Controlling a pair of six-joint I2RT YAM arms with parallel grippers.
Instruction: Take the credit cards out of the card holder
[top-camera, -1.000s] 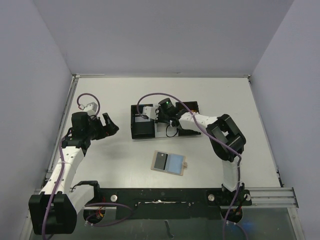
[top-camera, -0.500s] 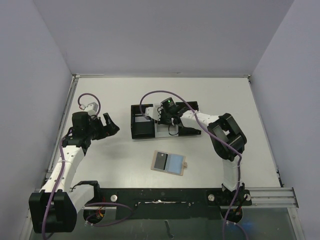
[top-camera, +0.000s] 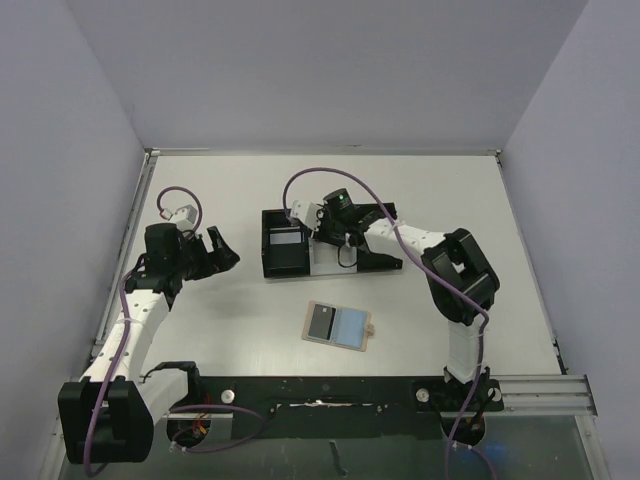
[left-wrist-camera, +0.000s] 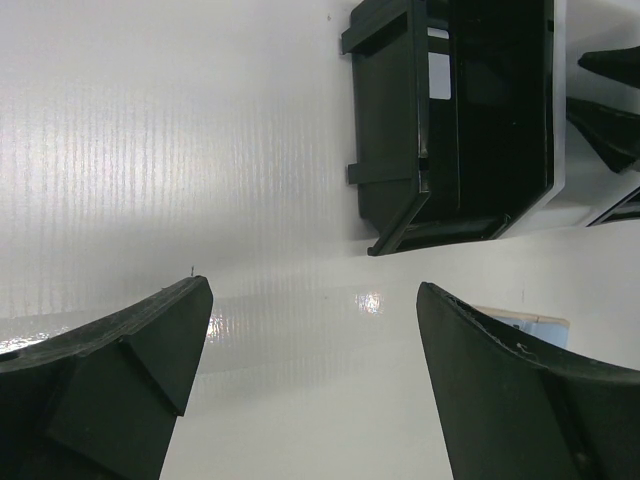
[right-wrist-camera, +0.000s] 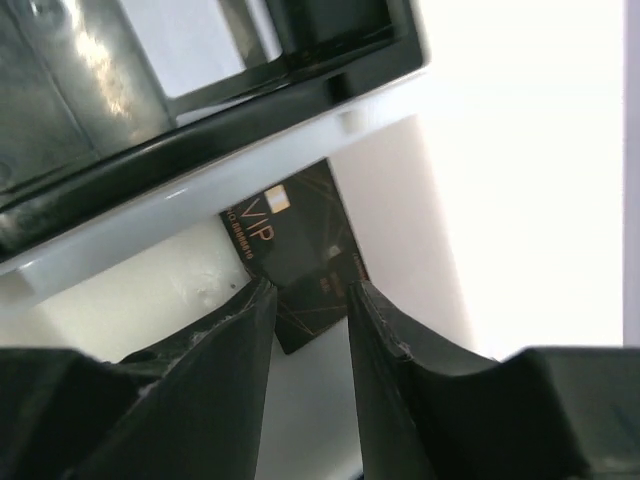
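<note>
Black and wedge-shaped, the left fingers (left-wrist-camera: 165, 335) stand spread wide with nothing between them. They hang over a bare stretch of the white table (top-camera: 200, 190) on its left side and point toward the tray.

Further right, past the table's middle line toward the far edge, sits the black three-compartment tray (top-camera: 267, 245). Its left compartment holds a pale rectangle, too small to identify. The middle section shows a white floor.

The right fingers (right-wrist-camera: 245, 335) reach down over that white middle section. They stand slightly parted, with a narrow gap between the tips. A dark card (right-wrist-camera: 290, 245) with gold "VIP" lettering lies flat and face up on the white floor beside a white rim, and its near corner shows in the gap. The fingers do not pinch its faces. Whether the tips touch its edges I cannot tell.

The card holder (top-camera: 340, 326) lies open and flat on the table, nearer the arm bases than the tray and well apart from both sets of fingers. It has a tan border, a dark rectangle on its left half, a blue-grey panel on its right half and a small tab at its right edge.
</note>
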